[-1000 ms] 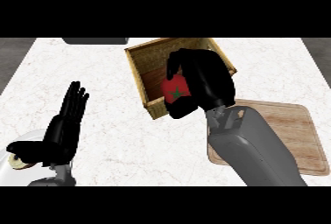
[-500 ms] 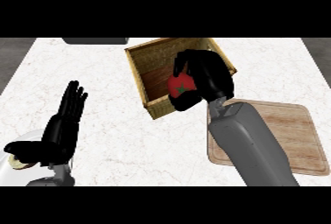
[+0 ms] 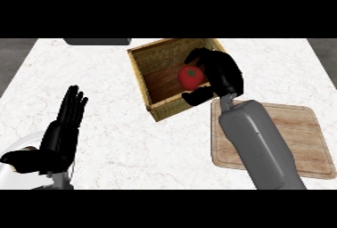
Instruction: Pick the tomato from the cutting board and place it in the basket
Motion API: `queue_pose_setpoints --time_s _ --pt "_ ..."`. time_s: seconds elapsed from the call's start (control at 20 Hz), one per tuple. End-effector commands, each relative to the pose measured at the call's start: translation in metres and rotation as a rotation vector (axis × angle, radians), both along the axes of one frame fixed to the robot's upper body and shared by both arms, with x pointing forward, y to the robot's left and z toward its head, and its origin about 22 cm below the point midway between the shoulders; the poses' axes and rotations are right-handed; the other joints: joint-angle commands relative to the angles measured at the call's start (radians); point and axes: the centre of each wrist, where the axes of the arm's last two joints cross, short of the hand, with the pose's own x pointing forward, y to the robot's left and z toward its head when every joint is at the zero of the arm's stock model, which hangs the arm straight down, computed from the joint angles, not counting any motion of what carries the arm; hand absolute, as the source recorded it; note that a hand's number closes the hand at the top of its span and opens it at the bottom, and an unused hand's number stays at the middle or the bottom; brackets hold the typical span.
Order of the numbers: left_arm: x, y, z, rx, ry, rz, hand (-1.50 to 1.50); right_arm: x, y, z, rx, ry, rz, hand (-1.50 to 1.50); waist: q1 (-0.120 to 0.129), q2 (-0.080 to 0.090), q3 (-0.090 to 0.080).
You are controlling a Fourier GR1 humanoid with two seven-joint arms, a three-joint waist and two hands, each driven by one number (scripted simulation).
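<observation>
Right robot hand (image 3: 222, 73): over the basket's (image 3: 172, 109) right side, reaching in past the right wall, fingers curled over the tomato's (image 3: 191, 76) far side and thumb tucked below it; it has let go of the tomato.
Tomato: inside the basket's outline, towards the right wall, red face and green stalk showing between fingers and thumb. Whether it rests on the basket's floor or is still falling cannot be told from this steep view.
Cutting board (image 3: 306, 133): just beside the basket's near right corner, bare where it shows; the grey forearm (image 3: 256, 142) crosses its left part.
Left robot hand (image 3: 64, 122): well to the left of the basket, near the view's lower edge, fingers straight and up, resting, holding nothing.
Surface (image 3: 118, 147): white marbled top carrying the basket; a white object (image 3: 14, 156), partly hidden, lies well to the basket's lower left.
Step in hand: withdrawal, by my reading; the tomato is over its target and only drawing the hand back remains.
Risk, bounce: if the tomato hung high when the fingers parted, it may fall, roll and knock the basket's wall.
Risk, snag: the thumb sits close to the basket's near wall; pulling the hand back low could catch that wall and drag or tip the basket.
Risk, cling: fingers drawing back unevenly could carry the tomato towards the right wall and over it.
</observation>
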Motion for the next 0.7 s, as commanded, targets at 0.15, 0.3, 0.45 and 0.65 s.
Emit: queue_pose_setpoints --time_s 0.15,0.3,0.45,0.65 --pt "0.000 -0.005 -0.006 -0.011 0.014 0.006 0.00 0.013 -0.013 -0.013 0.059 -0.024 0.033 -1.50 0.000 0.001 -0.002" --pt "-0.001 0.005 -0.010 -0.011 0.008 0.016 0.00 0.006 -0.005 0.005 0.154 -0.077 0.040 -1.50 -0.002 0.000 -0.003" --pt "0.009 0.000 0.011 -0.008 0.003 -0.015 0.00 0.004 0.010 0.021 0.240 -0.157 0.034 -1.50 0.001 -0.001 -0.002" --pt "0.004 -0.014 -0.014 -0.018 0.020 -0.003 0.00 0.008 -0.013 0.031 0.224 -0.276 -0.007 -1.50 -0.003 0.000 -0.003"
